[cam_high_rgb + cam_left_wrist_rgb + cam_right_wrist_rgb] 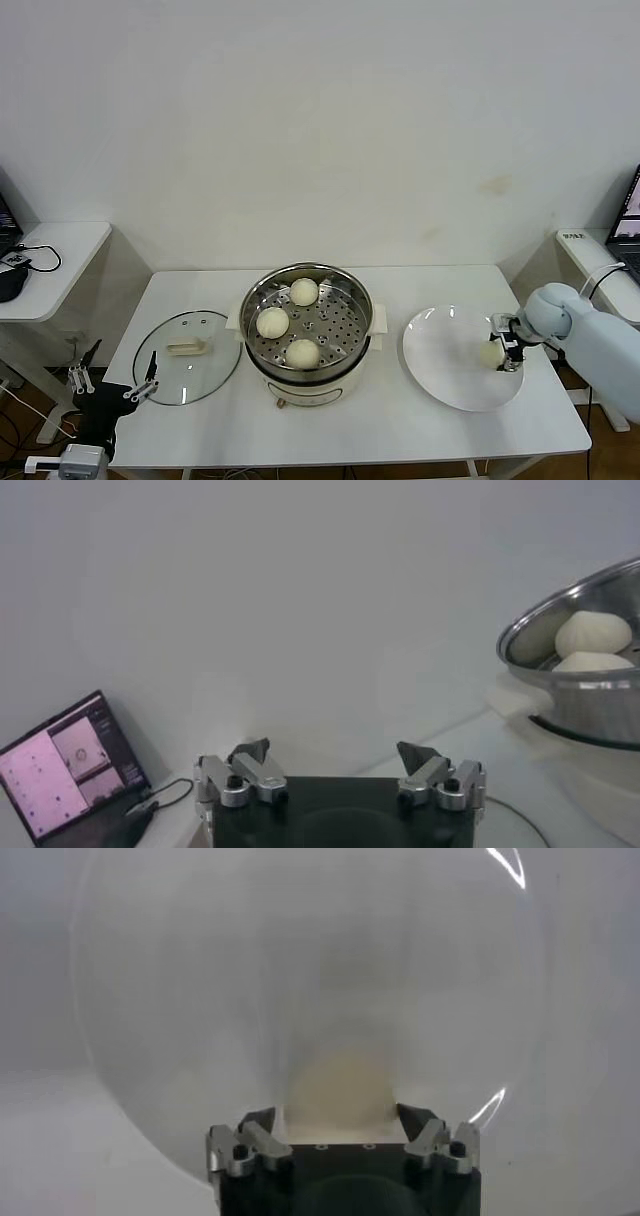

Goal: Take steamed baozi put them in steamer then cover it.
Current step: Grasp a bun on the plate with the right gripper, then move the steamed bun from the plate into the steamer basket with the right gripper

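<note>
Three steamed baozi (304, 291) (272, 322) (302, 353) lie in the shiny steamer (345, 283) on its white pot at the table's middle. The fourth baozi (491, 353) rests on the right side of the white plate (450, 385). My right gripper (506, 349) is down at it, open, one finger on each side of the baozi (338, 1083); the fingertips (262, 1119) stand close beside it. My left gripper (112, 381) is open and empty, parked high off the table's left edge; it shows in the left wrist view (335, 750), with the steamer (560, 605) beyond.
The round glass lid (185, 368) with a white handle lies flat on the table left of the pot. Side tables stand at the far left and far right, the left one with cables. A laptop (65, 770) shows in the left wrist view.
</note>
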Controlling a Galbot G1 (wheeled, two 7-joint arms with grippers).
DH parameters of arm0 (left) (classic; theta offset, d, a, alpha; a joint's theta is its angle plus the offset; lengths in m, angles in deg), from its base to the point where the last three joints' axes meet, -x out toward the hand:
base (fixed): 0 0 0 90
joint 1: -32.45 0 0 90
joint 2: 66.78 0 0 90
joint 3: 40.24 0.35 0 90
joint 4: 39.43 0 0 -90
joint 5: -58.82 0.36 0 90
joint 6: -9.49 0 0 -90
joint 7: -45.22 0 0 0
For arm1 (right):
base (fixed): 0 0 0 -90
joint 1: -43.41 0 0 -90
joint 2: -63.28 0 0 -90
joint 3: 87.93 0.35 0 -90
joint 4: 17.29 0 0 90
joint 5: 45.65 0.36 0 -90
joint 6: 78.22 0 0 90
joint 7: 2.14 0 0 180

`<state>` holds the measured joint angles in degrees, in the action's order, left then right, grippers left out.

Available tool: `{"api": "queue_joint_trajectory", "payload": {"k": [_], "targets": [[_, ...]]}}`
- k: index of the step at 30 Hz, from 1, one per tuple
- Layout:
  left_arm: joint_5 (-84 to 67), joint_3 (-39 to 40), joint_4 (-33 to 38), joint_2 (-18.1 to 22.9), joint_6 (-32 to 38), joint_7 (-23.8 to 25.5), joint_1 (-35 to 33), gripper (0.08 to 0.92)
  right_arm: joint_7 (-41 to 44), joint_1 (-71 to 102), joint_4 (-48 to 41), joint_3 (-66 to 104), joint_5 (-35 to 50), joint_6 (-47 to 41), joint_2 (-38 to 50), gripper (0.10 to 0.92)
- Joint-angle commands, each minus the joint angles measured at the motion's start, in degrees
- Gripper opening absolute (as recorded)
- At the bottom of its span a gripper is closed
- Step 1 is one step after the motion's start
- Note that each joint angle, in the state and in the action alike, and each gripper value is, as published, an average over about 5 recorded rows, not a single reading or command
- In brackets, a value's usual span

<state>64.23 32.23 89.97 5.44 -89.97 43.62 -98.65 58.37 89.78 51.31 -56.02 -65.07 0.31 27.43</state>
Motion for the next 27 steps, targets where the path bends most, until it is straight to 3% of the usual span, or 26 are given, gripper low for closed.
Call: {"api": "queue_joint_trajectory", "payload": {"k": [1, 12, 20, 27], "targets": [[0.0, 0.1, 0.0, 0.0, 0.1, 0.0, 0.0, 0.823, 0.7, -0.2, -0.9, 0.3, -0.3, 0.1, -0.2, 0.672], [0.0, 0.1, 0.4, 0.1, 0.1, 0.0, -0.1, 0.823, 2.0, -8.6, 4.9, -5.3, 4.6, -1.9, 3.4, 0.591], [0.0, 0.5, 0.3, 0.3, 0.1, -0.1, 0.5, 0.823, 2.6, -26.6, 15.8, -18.6, 13.6, -5.7, 7.2, 0.591], [-0.1, 1.0, 0.2, 0.1, 0.1, -0.1, 1.0, 0.823, 1.3, -46.3, 22.8, -31.5, 25.8, -10.1, 4.4, 0.594]]}}
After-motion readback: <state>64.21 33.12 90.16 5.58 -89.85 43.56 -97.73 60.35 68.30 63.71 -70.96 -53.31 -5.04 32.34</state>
